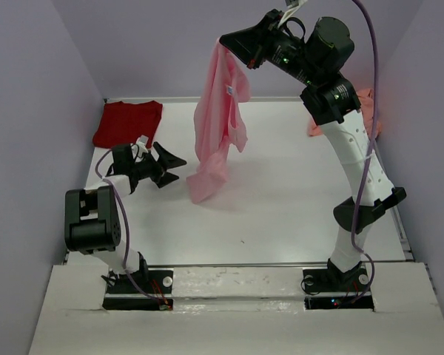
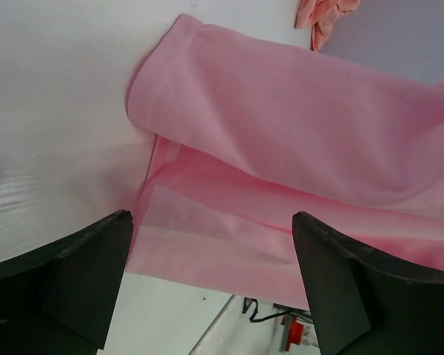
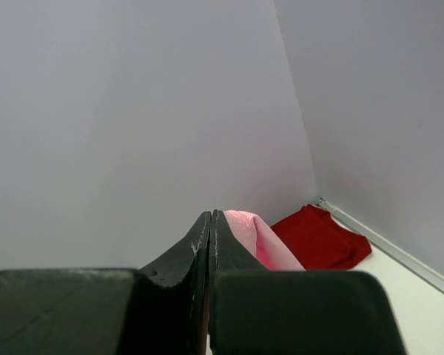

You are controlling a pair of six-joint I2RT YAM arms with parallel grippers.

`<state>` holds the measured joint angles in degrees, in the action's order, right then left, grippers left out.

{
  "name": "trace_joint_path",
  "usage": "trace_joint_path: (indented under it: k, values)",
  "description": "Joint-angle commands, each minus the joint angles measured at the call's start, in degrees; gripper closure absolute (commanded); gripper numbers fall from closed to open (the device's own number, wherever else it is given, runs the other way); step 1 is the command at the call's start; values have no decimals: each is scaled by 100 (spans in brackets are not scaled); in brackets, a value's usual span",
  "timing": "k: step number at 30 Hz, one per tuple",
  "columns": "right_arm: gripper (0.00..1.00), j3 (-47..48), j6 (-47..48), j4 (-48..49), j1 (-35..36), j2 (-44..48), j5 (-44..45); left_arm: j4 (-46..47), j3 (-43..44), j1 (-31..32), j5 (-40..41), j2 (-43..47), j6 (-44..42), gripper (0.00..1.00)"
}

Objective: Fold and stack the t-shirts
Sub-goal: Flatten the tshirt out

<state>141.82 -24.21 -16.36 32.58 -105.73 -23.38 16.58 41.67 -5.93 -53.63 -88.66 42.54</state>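
Light pink t-shirt (image 1: 220, 118): plain soft cloth, hanging in a long crumpled drape from one pinched point at its top; a small white label (image 1: 229, 89) shows on the upper part; the lower end reaches the white table (image 1: 296, 200) near mid-left, where the left wrist view shows a folded hem lying in smooth, thin, slightly see-through layers (image 2: 281, 133)
Right gripper (image 1: 223, 41): raised high above the far half of the table; jaws pressed together and clamped on the top of the light pink t-shirt, a fold of which bulges just past the fingertips in its own view (image 3: 209, 214)
Left gripper (image 1: 174, 168): low over the table, just left of the shirt's lower end; jaws wide apart, holding nothing, the pink cloth lying ahead between the two fingers (image 2: 212, 218)
Dark red t-shirt (image 1: 128, 123): lying flat in the far left corner, against the wall
Salmon-pink t-shirt (image 1: 366, 103): bunched at the far right edge, partly hidden behind the right arm
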Motion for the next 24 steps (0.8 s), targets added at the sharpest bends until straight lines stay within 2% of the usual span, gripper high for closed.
trace_joint_path:
  k: [1,4,5,6,7,8,13,16,19,24]
  values:
    - [100,232,-67,256,-32,123,-176,609,-255,101,-456,-221,623,2]
    - [100,215,-76,256,-32,132,-263,1100,-396,128,-429,-108,983,2]
    - [100,206,-75,256,-32,141,-281,1276,-362,136,-395,-55,801,3]
    - [100,206,-84,256,-32,141,-290,1252,-283,154,-220,24,547,5]
    - [100,215,-93,256,-32,141,-316,868,-100,206,103,285,-160,5]
    - [100,215,-93,256,-32,141,-317,647,-11,224,107,288,-472,5]
    - [100,250,-146,256,-32,132,-352,144,341,435,932,578,-1625,7]
    - [100,285,-198,256,-32,106,-396,-172,684,497,1030,185,-1741,7]
    - [100,302,-198,256,-32,106,-440,-58,728,576,1055,-19,-1697,14]
    - [100,267,-216,247,-32,132,-431,-23,939,1155,1416,-125,-2250,21]
